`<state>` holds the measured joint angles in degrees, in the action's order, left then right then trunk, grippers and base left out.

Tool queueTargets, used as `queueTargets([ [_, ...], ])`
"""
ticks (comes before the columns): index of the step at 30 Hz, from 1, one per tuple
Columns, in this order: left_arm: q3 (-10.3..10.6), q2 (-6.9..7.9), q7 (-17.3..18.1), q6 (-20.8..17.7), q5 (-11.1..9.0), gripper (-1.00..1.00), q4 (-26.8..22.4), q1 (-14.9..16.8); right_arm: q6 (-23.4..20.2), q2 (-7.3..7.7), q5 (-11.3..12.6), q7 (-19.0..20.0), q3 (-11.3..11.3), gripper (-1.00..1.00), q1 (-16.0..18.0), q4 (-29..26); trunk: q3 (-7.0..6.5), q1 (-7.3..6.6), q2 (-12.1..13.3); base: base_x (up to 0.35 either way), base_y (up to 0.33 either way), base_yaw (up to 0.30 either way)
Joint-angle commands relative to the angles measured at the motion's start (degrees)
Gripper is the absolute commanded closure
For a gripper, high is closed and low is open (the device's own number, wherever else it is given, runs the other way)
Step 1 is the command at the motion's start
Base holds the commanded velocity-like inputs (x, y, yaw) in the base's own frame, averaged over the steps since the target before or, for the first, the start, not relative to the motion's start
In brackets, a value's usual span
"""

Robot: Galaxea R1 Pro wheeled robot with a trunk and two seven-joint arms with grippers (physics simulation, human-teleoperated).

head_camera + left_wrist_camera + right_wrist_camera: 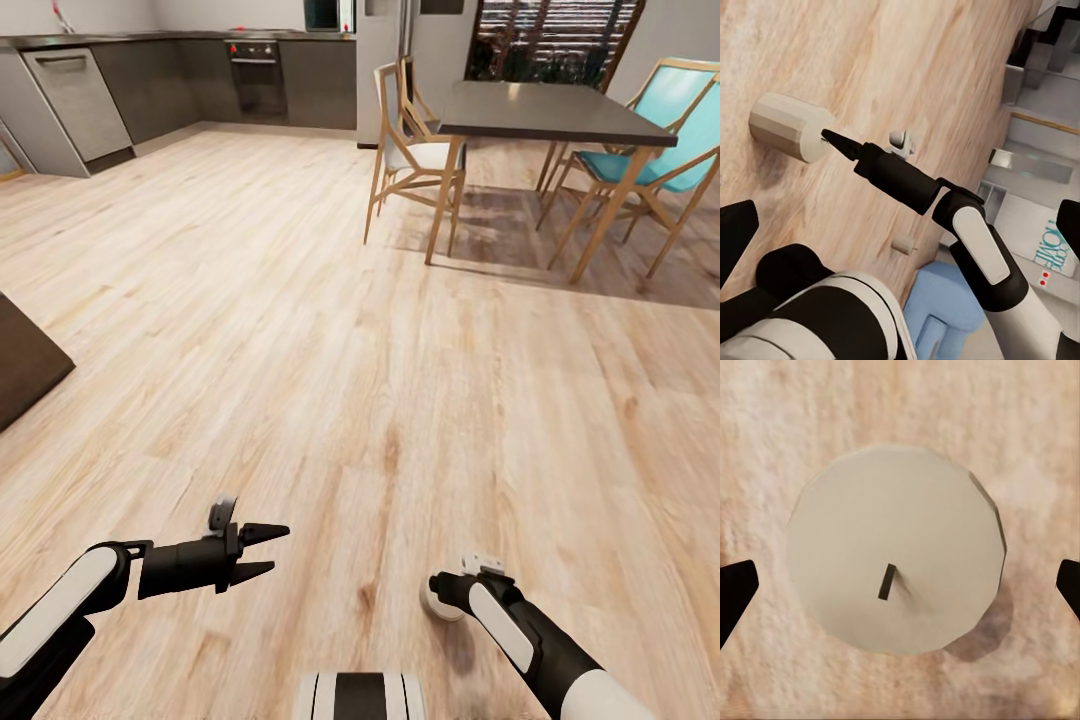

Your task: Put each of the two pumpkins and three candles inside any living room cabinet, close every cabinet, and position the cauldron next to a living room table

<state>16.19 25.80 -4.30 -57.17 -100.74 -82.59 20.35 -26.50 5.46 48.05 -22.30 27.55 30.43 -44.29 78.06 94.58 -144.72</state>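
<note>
A cream-beige candle [896, 547] stands upright on the plank floor, its dark wick showing on top. My right gripper [900, 585] hangs straight above it, open, with a dark fingertip [735, 592] on either side and clear of the wax. In the left wrist view the same candle [787, 124] sits under the right gripper's tip [832, 139]. In the head view the candle [432, 603] is mostly hidden under the right gripper [445, 592]. My left gripper [262, 551] is open and empty, hovering over bare floor to the left. A second small beige cylinder [902, 244] lies farther off.
A dark dining table [545, 110] with wooden chairs [415, 155] stands at the back right, and grey kitchen units [190, 75] line the far wall. A dark brown corner [25, 365] juts in at the left edge. A blue sofa [937, 307] shows in the left wrist view.
</note>
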Motion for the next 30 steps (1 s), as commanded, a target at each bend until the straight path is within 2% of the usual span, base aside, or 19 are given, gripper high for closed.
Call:
queueTargets([
  [1, 0.1, 0.04, -0.5, 0.0, -0.6, -1.0, 0.0, 0.0, 0.0, 0.08, 0.5, -0.5, 0.3, -1.0, 0.1, -0.1, 0.27, 0.01, 0.0, 0.0, 0.0, 0.0],
  [7, 0.1, 0.04, -0.5, 0.0, -0.6, -1.0, 0.0, 0.0, 0.1, 0.08, 0.4, -0.5, 0.3, -1.0, 0.0, -0.2, 1.6, 0.17, -0.1, 0.0, 0.0, 0.0],
  [15, 0.1, 0.05, -0.5, 0.0, -0.6, -1.0, 0.0, 0.0, 0.1, 0.08, 0.2, -0.5, 0.3, -1.0, 0.0, -0.3, 1.6, 0.17, -0.1, 0.003, 0.0, 0.0],
  [30, 0.1, 0.04, -0.5, 0.0, -0.6, -1.0, -0.1, 0.0, 0.1, 0.08, 0.2, -0.5, 0.3, -1.0, 0.0, -0.3, 1.6, 0.17, -0.1, 0.095, 0.0, 0.0],
])
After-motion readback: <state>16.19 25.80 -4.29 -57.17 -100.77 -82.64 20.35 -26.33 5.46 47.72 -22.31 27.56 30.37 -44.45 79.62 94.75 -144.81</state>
